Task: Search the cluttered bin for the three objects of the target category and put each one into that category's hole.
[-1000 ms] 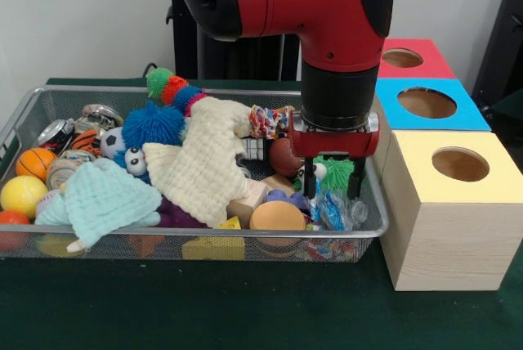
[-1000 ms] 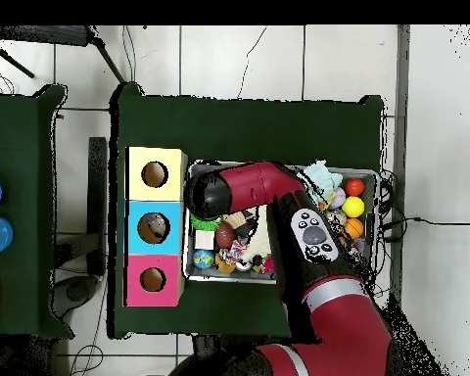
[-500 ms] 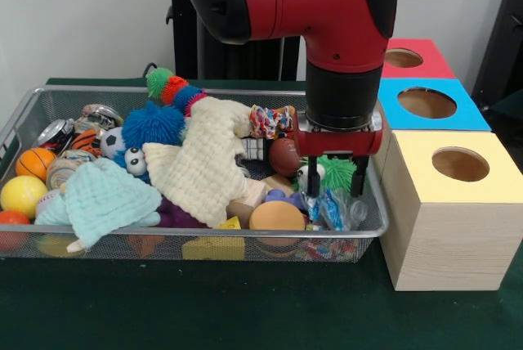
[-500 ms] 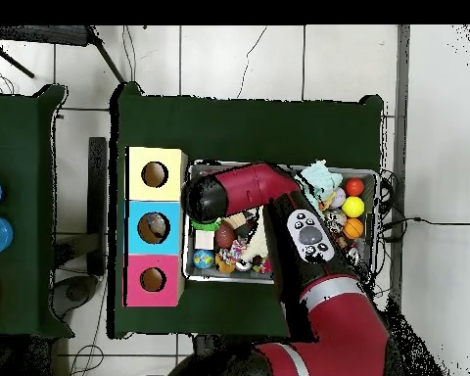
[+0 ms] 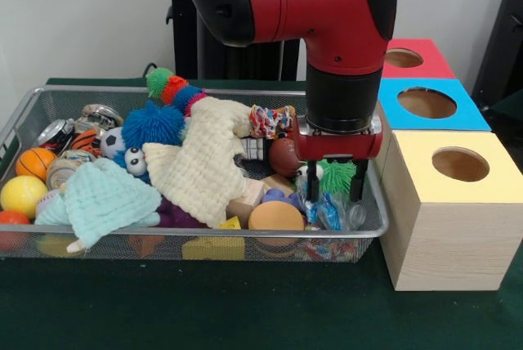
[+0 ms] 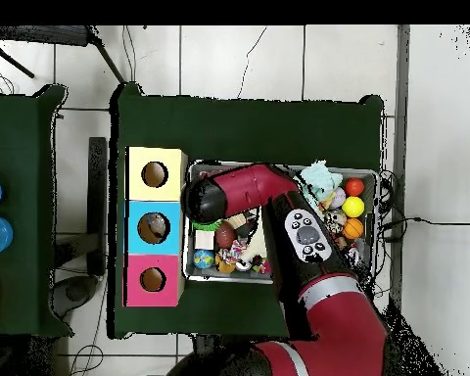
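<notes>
A: Well, what has changed in the last second?

B: The red and black arm's pincer has sunk lower into the right end of the shallow silver wire-mesh bin. Its 2 black fingers stand apart, gripping nothing yet, and they straddle the spot where a small crinkly clear plastic bottle with a blue-and-white label lies against the front wall.

A: So it is going for that bottle?

B: I judge so: this looks like the descent before the next grasp. The round hole in the red-topped pale wooden box is at the far end of the row, beyond the blue-topped box and the yellow-topped box on the green worktop.

A: What crowds the target?

B: A spiky green ball sits just behind it, between the fingers, a brown toy football to the left, and an orange disc beside that. The ball could get pinched along with the bottle.

A: Other bottles?

B: One shows in the blue-topped box's hole; the cream knitted cloth and mint cloth may hide more.
</notes>
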Controlling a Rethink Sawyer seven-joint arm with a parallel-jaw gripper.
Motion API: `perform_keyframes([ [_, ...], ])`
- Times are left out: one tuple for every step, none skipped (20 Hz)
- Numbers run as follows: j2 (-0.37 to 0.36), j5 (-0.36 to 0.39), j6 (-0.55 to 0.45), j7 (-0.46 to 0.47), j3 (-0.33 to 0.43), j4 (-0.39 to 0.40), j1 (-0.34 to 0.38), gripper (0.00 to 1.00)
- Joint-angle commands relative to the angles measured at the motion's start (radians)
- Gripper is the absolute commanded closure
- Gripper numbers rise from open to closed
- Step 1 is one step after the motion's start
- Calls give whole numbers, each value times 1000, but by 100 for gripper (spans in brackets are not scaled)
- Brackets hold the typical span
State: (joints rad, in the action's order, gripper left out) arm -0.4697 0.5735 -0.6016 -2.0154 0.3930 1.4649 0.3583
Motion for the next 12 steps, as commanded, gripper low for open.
perform_keyframes([
  [101, 104, 86, 166, 59, 33, 4, 0],
  [98, 106, 94, 157, 57, 34, 2, 0],
  [94, 107, 107, 139, 52, 36, -1, 0],
  [91, 108, 122, 114, 43, 36, -7, 0],
  [89, 108, 138, 88, 35, 37, -12, 0],
  [91, 105, 155, 57, 24, 37, -19, 0],
  [92, 103, 172, 25, 13, 37, -26, 0],
  [93, 106, 192, -7, -2, 36, -38, 0],
  [92, 107, 203, -33, -16, 34, -50, 0],
  [92, 106, 207, -46, -26, 32, -57, 0],
  [92, 106, 208, -51, -33, 29, -64, 0],
  [92, 104, 213, -55, -40, 32, -68, 0],
])
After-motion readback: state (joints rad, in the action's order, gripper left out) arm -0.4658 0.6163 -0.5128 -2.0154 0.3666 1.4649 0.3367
